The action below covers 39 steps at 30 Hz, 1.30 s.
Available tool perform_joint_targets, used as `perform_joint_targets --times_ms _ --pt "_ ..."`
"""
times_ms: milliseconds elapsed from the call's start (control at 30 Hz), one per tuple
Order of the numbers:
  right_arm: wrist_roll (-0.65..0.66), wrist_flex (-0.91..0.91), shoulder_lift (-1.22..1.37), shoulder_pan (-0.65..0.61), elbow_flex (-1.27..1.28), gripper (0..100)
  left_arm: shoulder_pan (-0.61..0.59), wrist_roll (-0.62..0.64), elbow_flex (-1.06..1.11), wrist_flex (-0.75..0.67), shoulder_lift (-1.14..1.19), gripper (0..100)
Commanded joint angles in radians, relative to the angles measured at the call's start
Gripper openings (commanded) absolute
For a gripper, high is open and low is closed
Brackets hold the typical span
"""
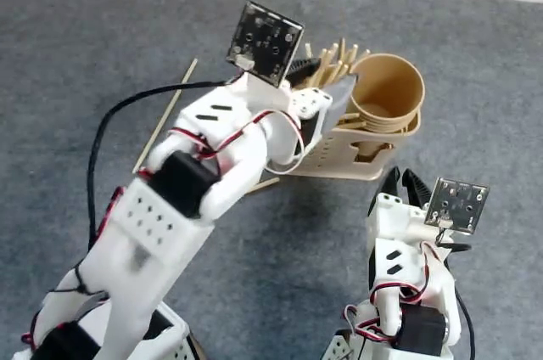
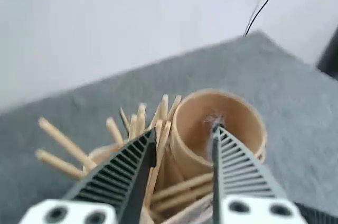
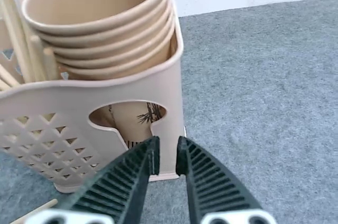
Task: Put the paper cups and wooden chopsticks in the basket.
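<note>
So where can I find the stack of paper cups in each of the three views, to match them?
High view: the paper cups are upper right of centre, in the right end of the basket.
Left wrist view: the paper cups are just beyond the left gripper, mouth toward the camera.
Right wrist view: the paper cups are behind the basket wall, beyond the right gripper.
Shared landmark: the wooden chopsticks standing beside the cups.

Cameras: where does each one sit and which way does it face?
High view: fixed above the table, looking down on both arms, the basket and a loose chopstick.
Left wrist view: on the left arm over the basket, looking past the left gripper into paper cups and chopsticks.
Right wrist view: low, facing the basket's side past the right gripper.
Shared: all show the cups.
</note>
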Motion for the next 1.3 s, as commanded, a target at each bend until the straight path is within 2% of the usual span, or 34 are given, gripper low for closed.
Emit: perform_joint_targets --times_ms 0,100,167,467,700,800,967,1133,1267 --pt "0.014 -0.004 -0.002 -0.002 -0.007 7.0 -0.025 -0.012 -0.117 0.003 -0.053 7" --pt "0.014 -0.004 -0.002 -0.002 -0.007 7.0 -0.082 -0.012 -0.163 0.008 -0.056 1" --pt "0.014 -0.004 -0.002 -0.002 -0.007 7.0 -0.136 -0.011 -0.165 0.018 -0.058 1" --pt "0.014 -0.004 -0.002 -0.005 -0.005 7.0 -0.392 -0.02 -0.171 0.365 -0.054 1" --pt "0.015 -0.036 -0.002 -0.005 0.024 7.0 -0.539 -0.196 -0.137 0.551 -0.047 1" --pt "0.015 -0.051 -0.002 -0.005 0.039 7.0 -0.587 -0.219 -0.061 0.565 -0.048 4" --pt "0.015 -0.059 -0.002 -0.005 0.045 7.0 -0.676 -0.224 0.104 0.557 -0.047 22" --pt "0.015 -0.061 -0.002 -0.005 0.045 7.0 -0.722 -0.365 0.199 0.559 -0.041 22" --pt "0.015 -0.061 -0.002 -0.004 0.045 7.0 -0.722 -0.423 0.226 0.559 0.084 21"
